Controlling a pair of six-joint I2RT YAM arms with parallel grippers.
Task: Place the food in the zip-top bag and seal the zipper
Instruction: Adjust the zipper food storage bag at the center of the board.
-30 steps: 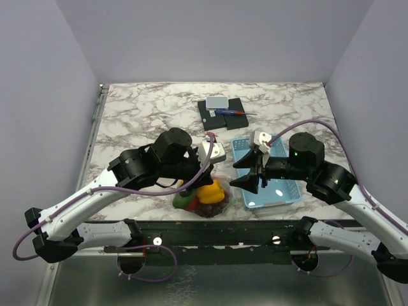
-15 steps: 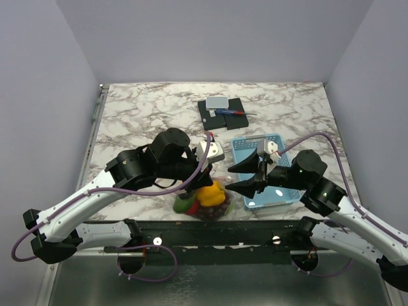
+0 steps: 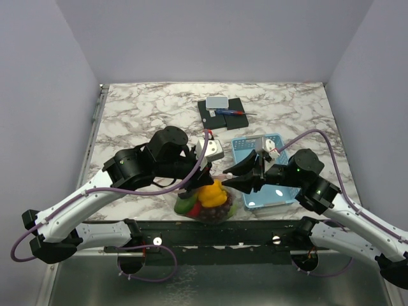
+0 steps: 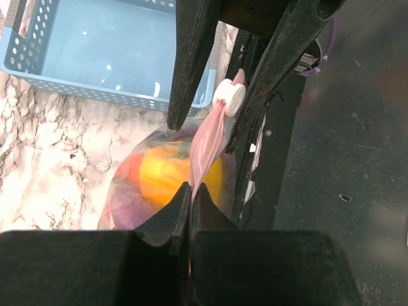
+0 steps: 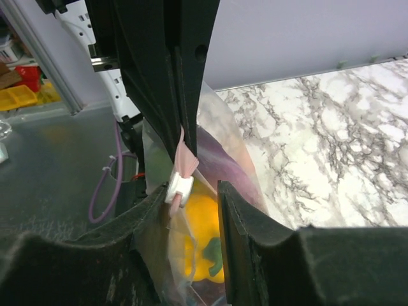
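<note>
The clear pink-tinted zip-top bag [image 3: 220, 207] hangs near the table's front edge with the food inside: a yellow pepper [image 3: 213, 193], a green piece and a dark purple piece. My left gripper [image 3: 205, 177] is shut on the pink zipper strip [image 4: 207, 143] and holds the bag up; its jaws [image 4: 191, 189] pinch the strip's near end. My right gripper [image 3: 227, 178] is open, its fingers [image 5: 239, 217] on either side of the white slider [image 5: 178, 189] on the strip. The slider also shows in the left wrist view [image 4: 229, 99].
The light-blue basket [image 3: 252, 199] stands right of the bag, partly under my right arm, with nothing in it [image 4: 95, 44]. Black blocks with a white pad and a screwdriver [image 3: 220, 108] lie at the back. The black front rail [image 3: 210, 233] runs just below the bag.
My right gripper has moved a little left at the bag's mouth, and its open jaws now straddle the slider. My left gripper has kept hold of the strip.
</note>
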